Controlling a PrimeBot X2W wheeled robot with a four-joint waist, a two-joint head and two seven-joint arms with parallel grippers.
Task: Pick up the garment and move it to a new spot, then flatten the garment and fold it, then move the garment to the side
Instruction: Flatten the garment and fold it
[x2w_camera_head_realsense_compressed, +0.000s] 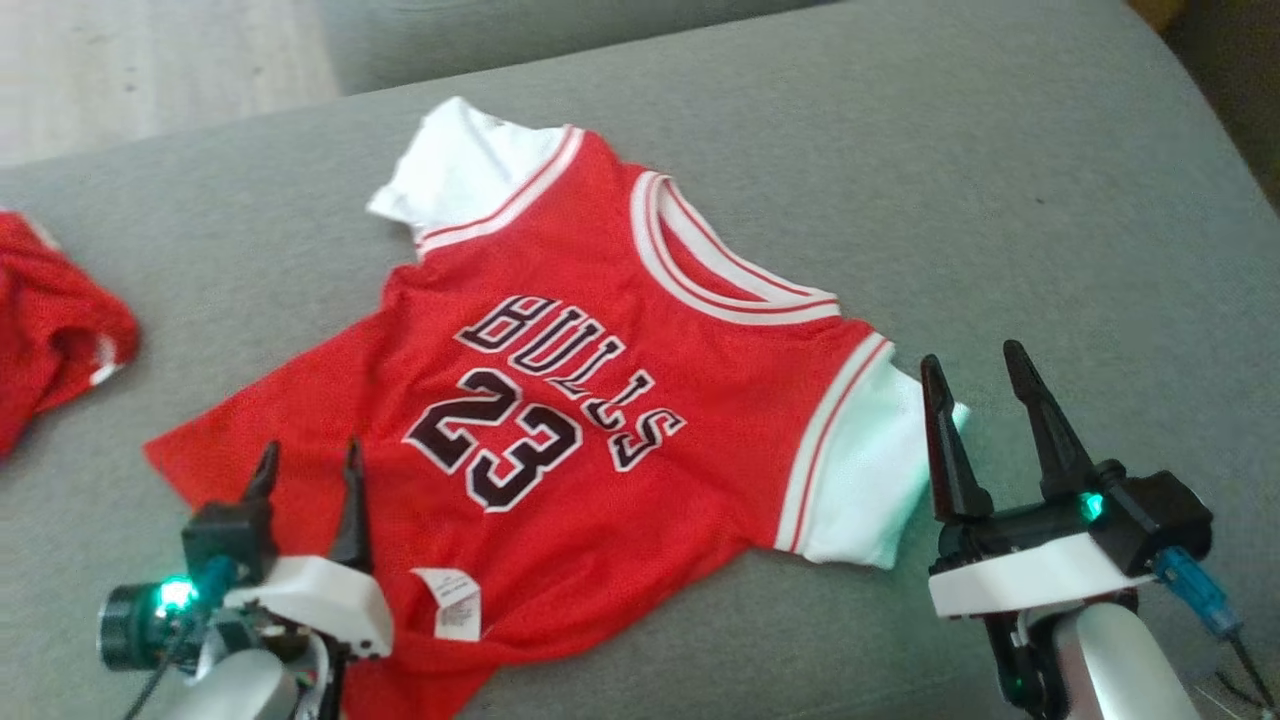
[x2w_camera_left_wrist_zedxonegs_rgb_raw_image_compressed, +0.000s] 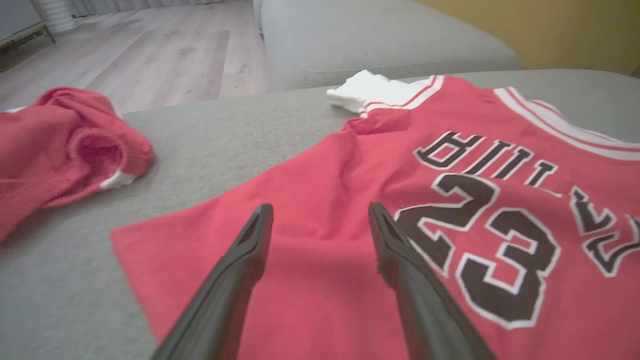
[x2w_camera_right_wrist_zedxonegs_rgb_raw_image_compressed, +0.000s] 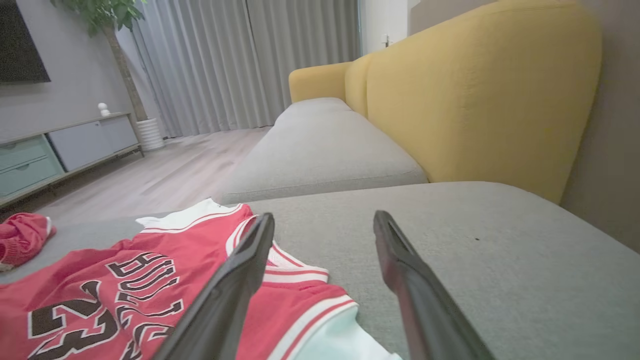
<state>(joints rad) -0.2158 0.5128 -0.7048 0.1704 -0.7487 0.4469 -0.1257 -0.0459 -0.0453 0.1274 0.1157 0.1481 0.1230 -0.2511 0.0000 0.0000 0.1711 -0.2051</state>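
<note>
A crumpled red cloth (x2w_camera_head_realsense_compressed: 55, 320) lies at the far left of the grey cushion (x2w_camera_head_realsense_compressed: 1000, 200), well apart from the jersey (x2w_camera_head_realsense_compressed: 600, 400). Next comes the left gripper (x2w_camera_head_realsense_compressed: 310, 448), low in the head view and over the jersey's lower left part, near the hem. Its fingers stand wide apart with nothing between them, and its wrist view shows red fabric beneath the gap. Whether the tips touch the cloth cannot be told. Just right of it, a white label (x2w_camera_head_realsense_compressed: 450, 602) lies on the fabric near the hem.

The jersey is spread nearly flat on the cushion, print side up, with "BULLS" and "23" in black. Its collar (x2w_camera_head_realsense_compressed: 720, 270) points toward the back of the cushion. One white sleeve (x2w_camera_head_realsense_compressed: 460, 170) lies at the upper left, the other (x2w_camera_head_realsense_compressed: 860, 480) at the right.

The right gripper (x2w_camera_head_realsense_compressed: 972, 355) sits just beside that right sleeve, one finger against its edge in the head view. Its fingers are also spread wide and hold nothing. Beyond it, the right wrist view shows a yellow backrest (x2w_camera_right_wrist_zedxonegs_rgb_raw_image_compressed: 475, 100).
</note>
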